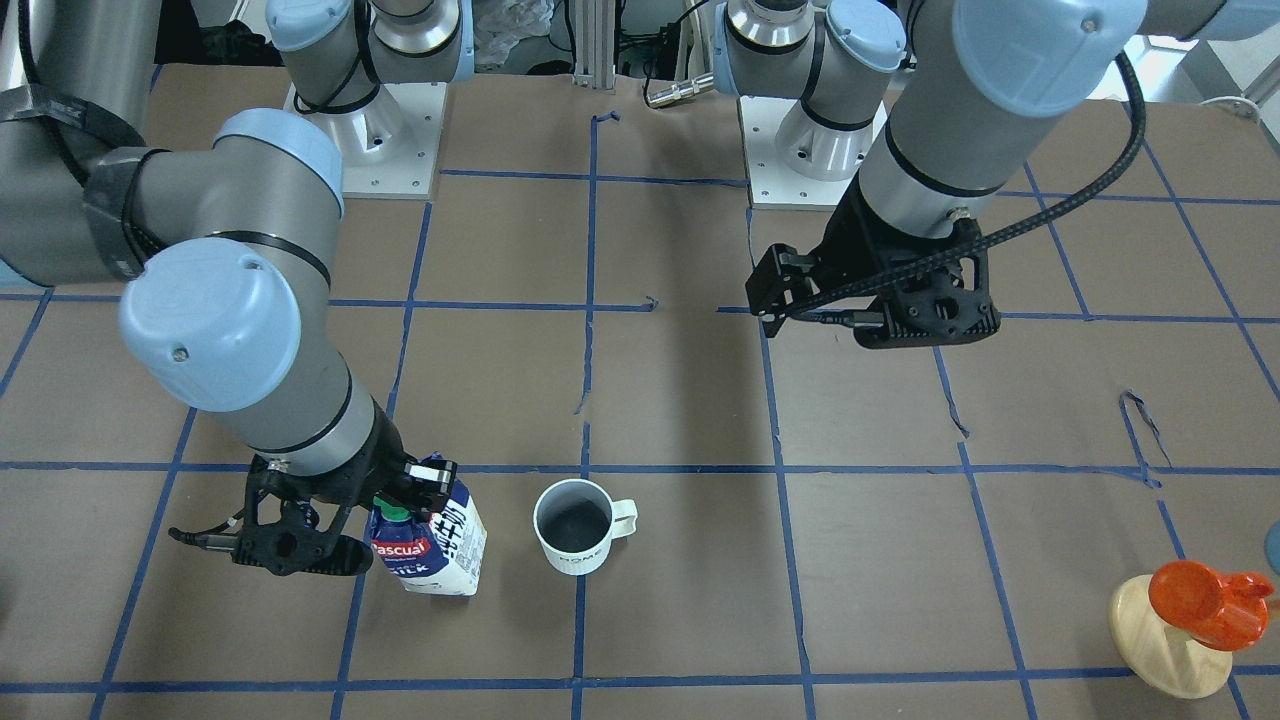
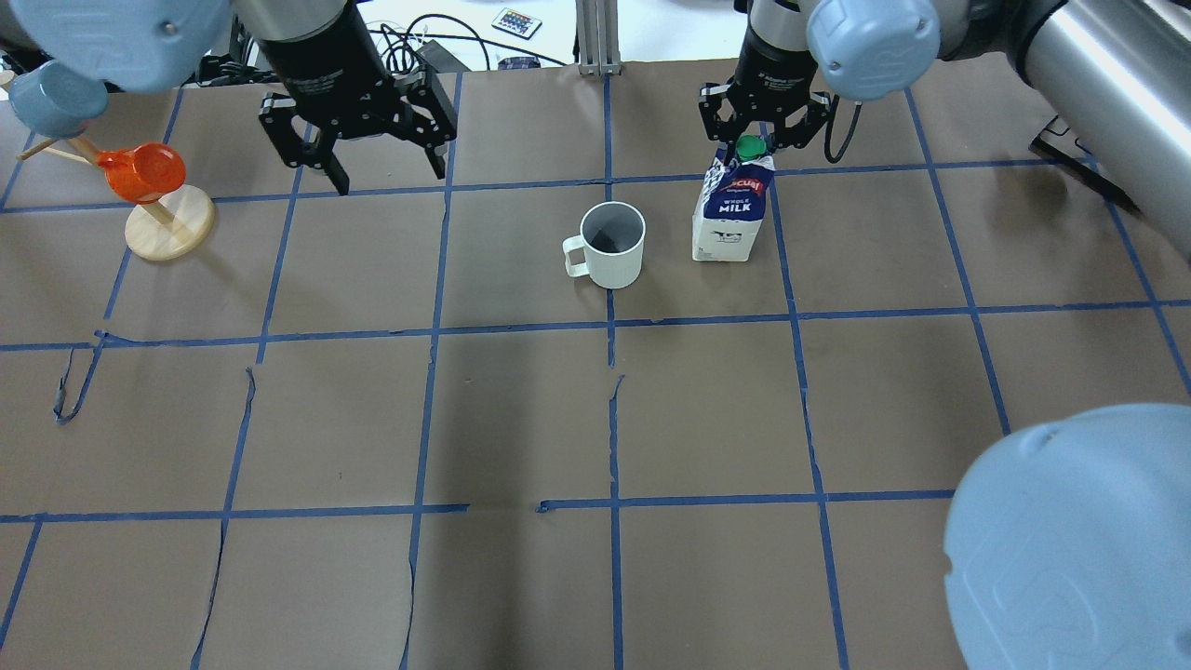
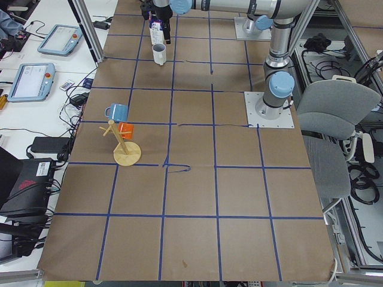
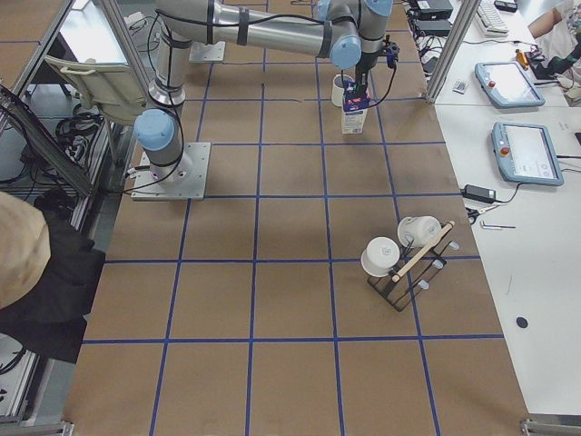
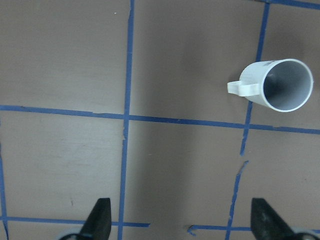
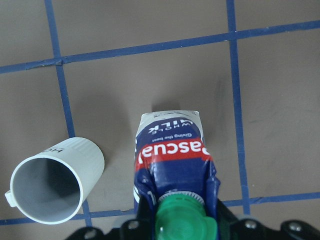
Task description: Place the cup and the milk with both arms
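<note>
The white cup [image 1: 575,530] stands upright on the brown table, handle toward the robot's left; it also shows in the overhead view [image 2: 611,247] and both wrist views [image 5: 275,85] [image 6: 55,187]. The blue and white milk [image 1: 430,550] stands beside it [image 2: 730,209], about a hand's width to the robot's right. My right gripper [image 2: 758,140] is over the milk [image 6: 172,150], its fingers closed on the gable top by the green cap. My left gripper [image 2: 388,179] is open and empty, well to the cup's left and above the table [image 5: 182,220].
A pale wooden stand [image 2: 167,233] with an orange cup [image 2: 140,172] and a blue cup [image 2: 56,98] stands at the far left. A black rack with white mugs [image 4: 399,259] stands near the right end. Blue tape lines [image 2: 609,409] grid the table.
</note>
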